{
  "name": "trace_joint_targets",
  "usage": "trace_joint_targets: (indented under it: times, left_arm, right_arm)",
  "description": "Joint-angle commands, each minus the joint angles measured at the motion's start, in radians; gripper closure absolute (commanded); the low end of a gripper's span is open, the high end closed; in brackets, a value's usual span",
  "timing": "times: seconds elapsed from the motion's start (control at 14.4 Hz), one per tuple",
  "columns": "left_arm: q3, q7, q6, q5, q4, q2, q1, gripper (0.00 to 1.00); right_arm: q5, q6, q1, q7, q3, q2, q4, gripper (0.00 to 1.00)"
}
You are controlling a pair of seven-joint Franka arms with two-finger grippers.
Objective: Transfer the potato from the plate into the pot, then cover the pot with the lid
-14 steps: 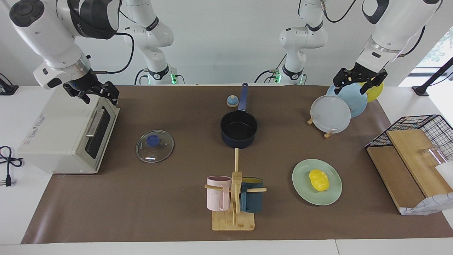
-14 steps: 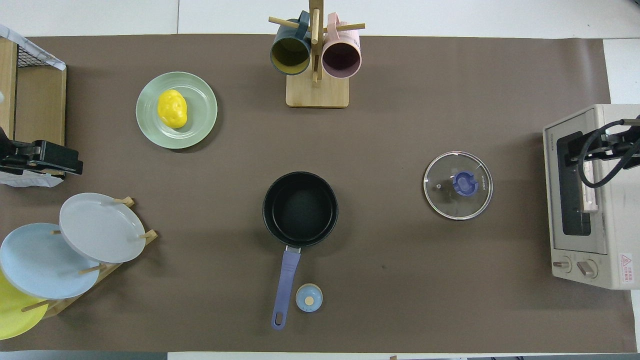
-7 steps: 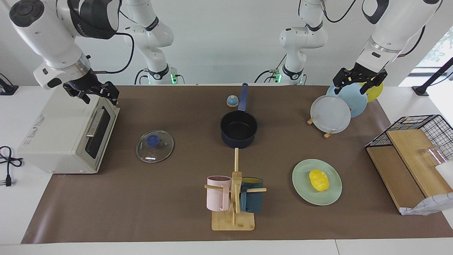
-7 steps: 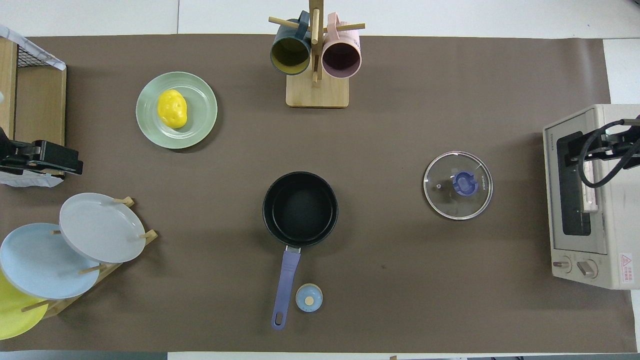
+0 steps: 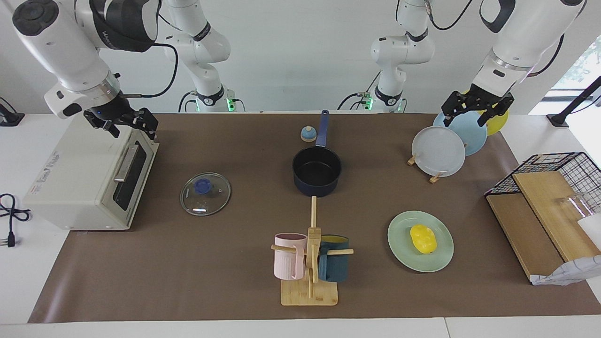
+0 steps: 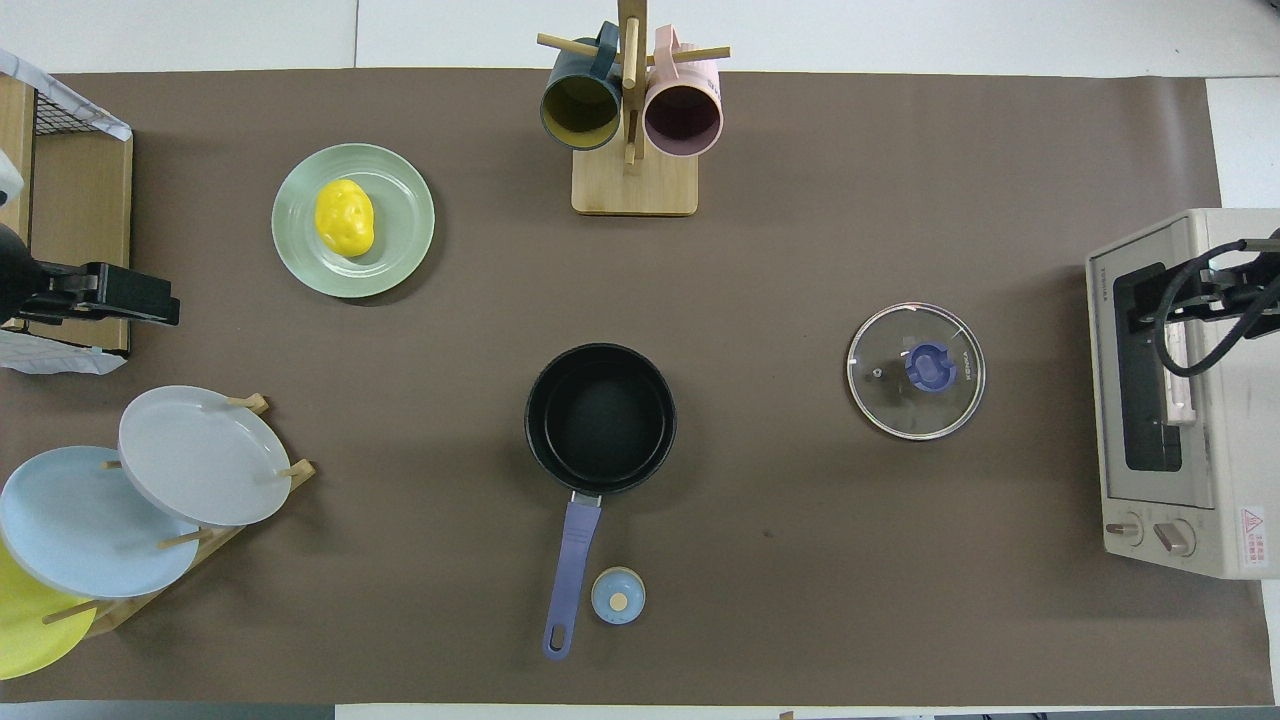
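While the potato point(image 5: 423, 238) lies on its plate point(image 5: 399, 249), the open left claw point(image 5: 473, 111) hangs over the rack point(image 5: 434, 178).

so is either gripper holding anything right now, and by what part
Nothing is held. The left gripper is up over the plate rack, open and empty; the right gripper waits open over the toaster oven.

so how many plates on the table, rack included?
4. The mint-green plate lies flat toward the left arm's end, holding the potato. Nearer the robots, the grey plate, light-blue plate and yellow plate stand in the wooden rack. None seem hidden.
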Motion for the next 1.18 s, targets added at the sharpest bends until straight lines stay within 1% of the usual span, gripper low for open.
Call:
trace_joint_targets:
  times: [0.0,0.14,0.21,0.28,0.35,0.42,0.49,0.63,0.77,0.84,0.98,1.11]
  left_arm:
    - [0.008,-0.006,0.068,-0.041,0.032,0.092,-0.009,0.00]
    - [0.008,-0.009,0.104,-0.060,0.082,0.218,-0.006,0.00]
    - [0.008,-0.010,0.137,-0.062,0.128,0.299,-0.008,0.00]
    - [0.008,-0.012,0.176,-0.066,0.174,0.374,-0.008,0.00]
    - [0.010,-0.013,0.216,-0.065,0.194,0.431,-0.008,0.00]
    - [0.011,-0.014,0.256,-0.063,0.205,0.474,-0.014,0.00]
    - [0.014,-0.017,0.293,-0.062,0.219,0.525,-0.021,0.00]
    - [0.016,-0.043,0.321,-0.059,0.293,0.620,-0.032,0.00]
    - [0.017,-0.063,0.362,-0.054,0.296,0.652,-0.046,0.00]
    - [0.017,-0.066,0.378,-0.051,0.294,0.665,-0.055,0.00]
    - [0.019,-0.064,0.399,-0.051,0.276,0.665,-0.058,0.00]
    - [0.020,-0.082,0.425,-0.037,0.238,0.659,-0.061,0.00]
  right_arm:
    - [0.017,-0.008,0.003,-0.027,0.001,-0.036,-0.029,0.00]
    - [0.022,0.004,0.007,-0.041,0.004,-0.044,-0.028,0.00]
    - [0.024,0.036,0.009,-0.065,0.006,-0.044,-0.037,0.00]
    - [0.024,0.095,0.009,-0.085,0.020,-0.054,-0.078,0.00]
    - [0.024,0.147,0.009,-0.085,0.038,-0.067,-0.121,0.00]
    - [0.025,0.186,0.009,-0.088,0.040,-0.067,-0.153,0.00]
    - [0.028,0.235,0.009,-0.091,0.046,-0.059,-0.189,0.00]
    - [0.051,0.348,0.009,-0.093,0.055,-0.023,-0.250,0.00]
    - [0.053,0.483,0.011,-0.104,0.075,0.017,-0.330,0.00]
    - [0.053,0.563,0.027,-0.102,0.086,0.033,-0.380,0.00]
    - [0.059,0.678,0.053,-0.096,0.086,0.065,-0.437,0.00]
    - [0.060,0.731,0.093,-0.069,0.086,0.100,-0.459,0.00]
